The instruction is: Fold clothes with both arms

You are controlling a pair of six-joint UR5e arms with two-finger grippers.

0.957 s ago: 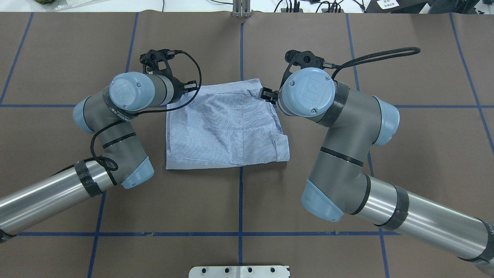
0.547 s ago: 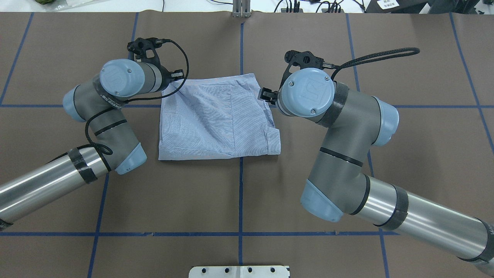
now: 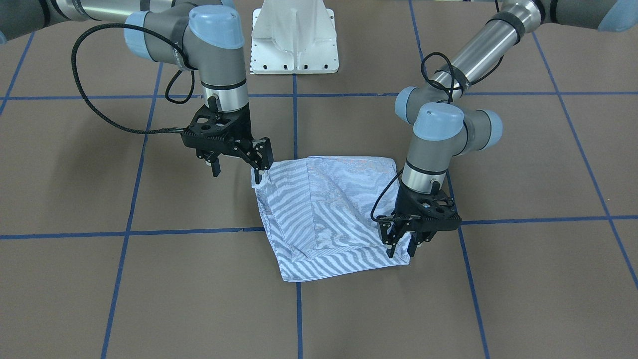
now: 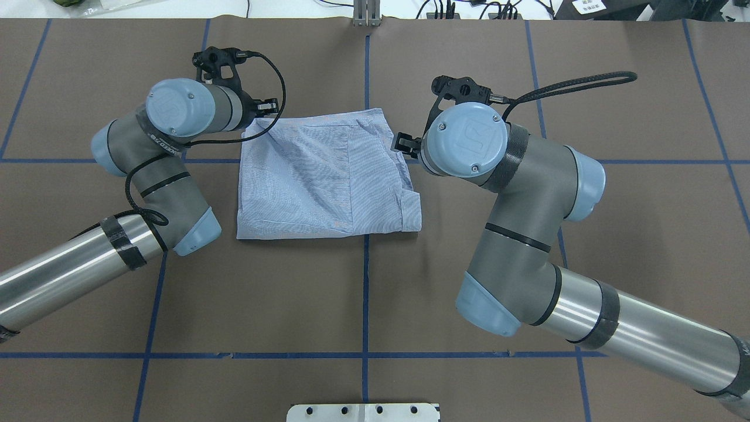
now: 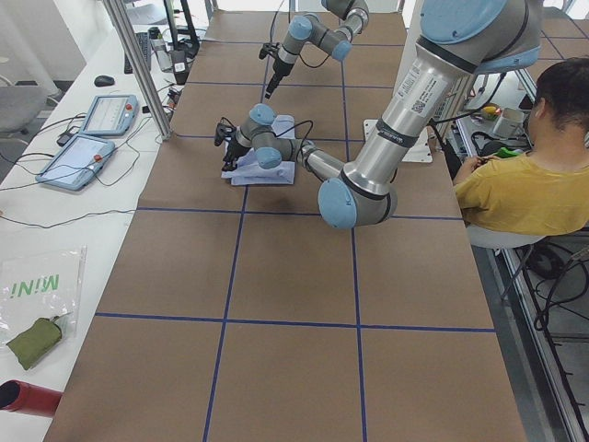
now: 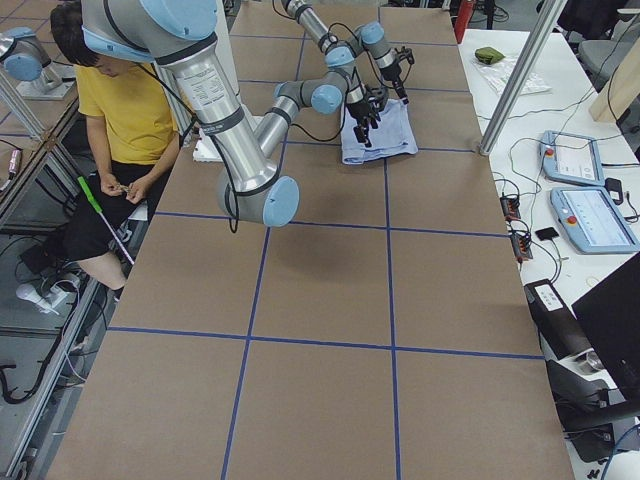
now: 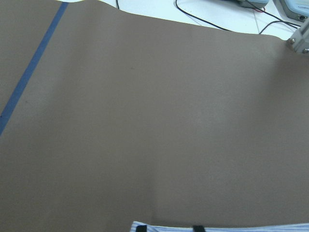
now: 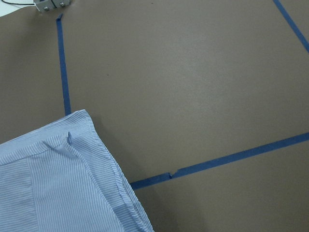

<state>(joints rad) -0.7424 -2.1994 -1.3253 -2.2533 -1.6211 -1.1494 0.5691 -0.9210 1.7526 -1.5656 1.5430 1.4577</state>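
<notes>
The shirt (image 4: 328, 176) lies folded into a rough rectangle on the brown table (image 4: 375, 305), just above the middle of the overhead view. Most of it sits left of the vertical blue tape line (image 4: 365, 293). In the front-facing view the left gripper (image 3: 401, 247) stands at the cloth's lower right corner, pointing down at a slant. Its fingers are opening with the striped corner between them, so it appears to be letting go of that corner, though the contact is small and partly hidden by the fingers themselves. The left wrist view backs this up: a thin strip of striped fabric runs along the bottom edge of the frame, with two dark fingertips (image 7: 195, 228) set on it. The right gripper (image 3: 237, 174) hangs at the shirt's upper left corner in the front-facing view, its fingers spread wide and gripping nothing. One fingertip is just beside the cloth's edge, and I cannot tell whether it touches. The right wrist view shows only the shirt's corner at lower left of the frame, flat on the table beside the tape. A white pedestal base (image 3: 294, 40) sits at the top centre of the front-facing view.
</notes>
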